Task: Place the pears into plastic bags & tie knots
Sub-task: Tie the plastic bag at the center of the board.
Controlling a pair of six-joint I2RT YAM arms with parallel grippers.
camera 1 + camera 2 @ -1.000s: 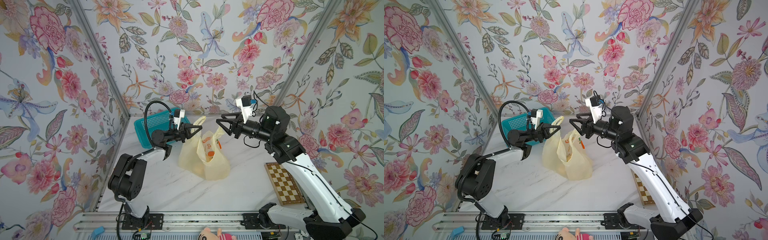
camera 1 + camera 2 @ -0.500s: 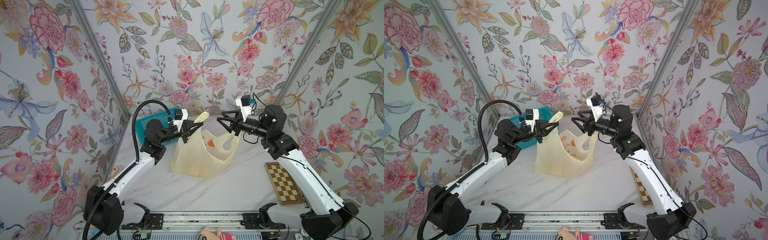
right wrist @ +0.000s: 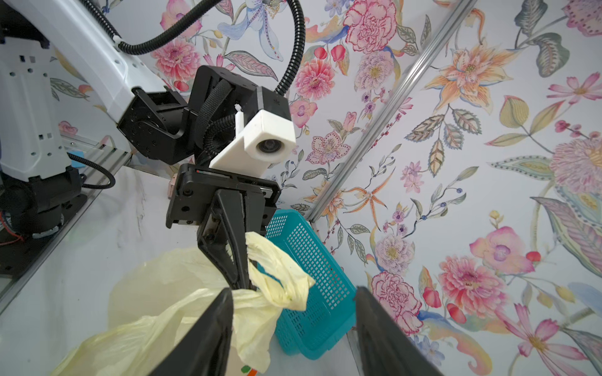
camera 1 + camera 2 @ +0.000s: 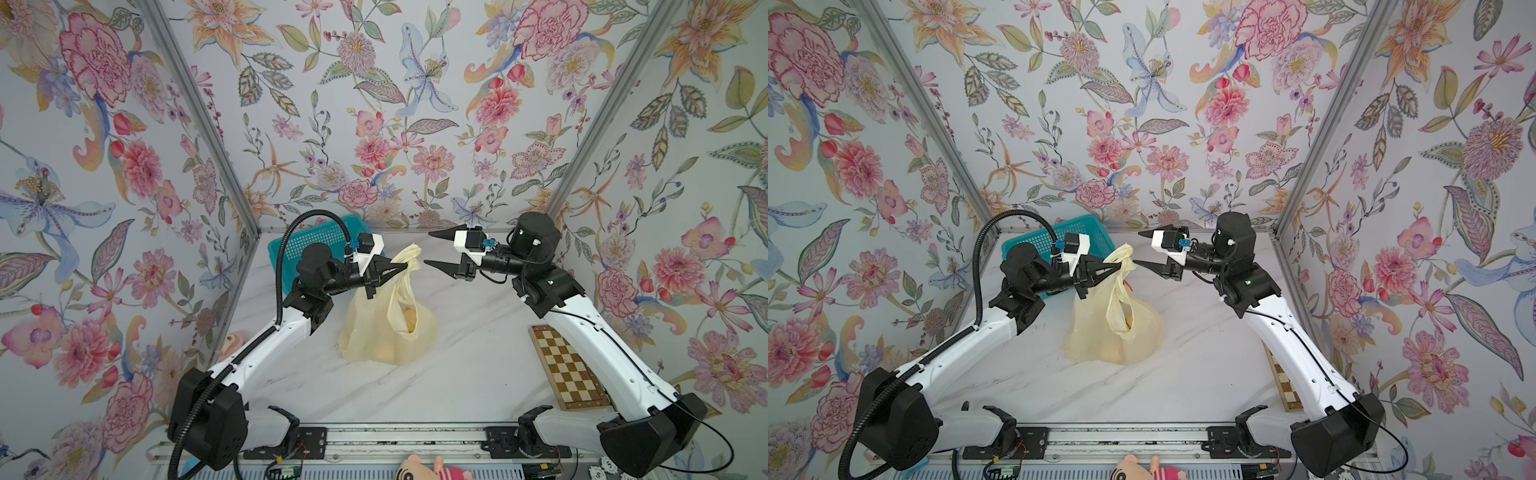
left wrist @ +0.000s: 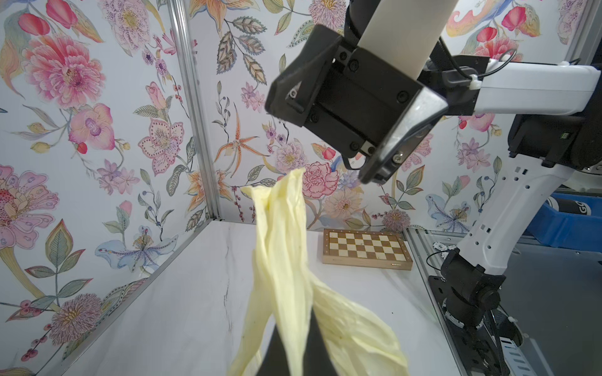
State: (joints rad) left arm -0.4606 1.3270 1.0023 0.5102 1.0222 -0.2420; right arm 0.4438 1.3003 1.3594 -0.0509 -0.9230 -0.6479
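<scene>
Floral wallpaper (image 4: 374, 124) in pinks and blues covers the three walls around a white marble table (image 4: 457, 382). The only writing that can be read is a white "GO", cut off at the picture edge, on a dark object (image 5: 576, 206) above a blue bin (image 5: 566, 228) outside the cell. A scrap of orange print (image 3: 248, 369) shows low on the plastic bag (image 4: 374, 336), too little of it to read.

That bag is thin, pale yellow and translucent, and it stands at the table's middle. One pear shows through an opening in its side, others only as dim yellow-orange lumps through the film, so their number cannot be told. Its handle strips (image 4: 411, 255) are drawn up into one bunch. The left gripper (image 4: 404, 267) has its fingers pressed together on that bunch, whose crumpled end sticks out past the tips. Whether it is tied cannot be told.

Just right of the bunch, the right gripper (image 4: 429, 248) hangs with fingers apart, holding nothing.

A teal mesh basket (image 4: 316, 241) sits at the far left, partly hidden by the left arm. A chessboard (image 4: 569, 370) lies at the right, and a plush toy (image 4: 424, 471) lies at the near edge.
</scene>
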